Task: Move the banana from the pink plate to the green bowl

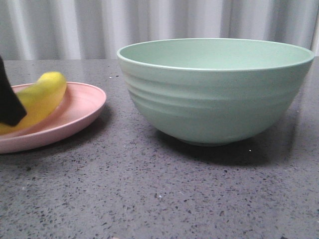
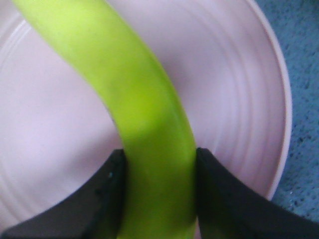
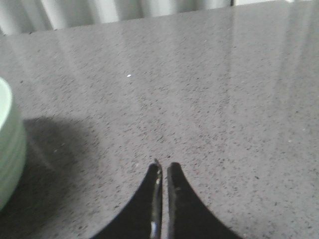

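Note:
The yellow banana (image 1: 42, 97) lies on the pink plate (image 1: 82, 107) at the left of the table. My left gripper (image 2: 159, 164) is shut on the banana (image 2: 134, 99), one black finger pressed on each side of it, just over the plate (image 2: 234, 89). One black finger (image 1: 7, 102) shows at the left edge of the front view. The large green bowl (image 1: 214, 89) stands to the right of the plate and looks empty. My right gripper (image 3: 164, 169) is shut and empty above bare table, with the bowl's side (image 3: 10, 149) beside it.
The table is a dark grey speckled surface (image 1: 149, 194). A pale pleated curtain (image 1: 159, 25) hangs behind the table's far edge.

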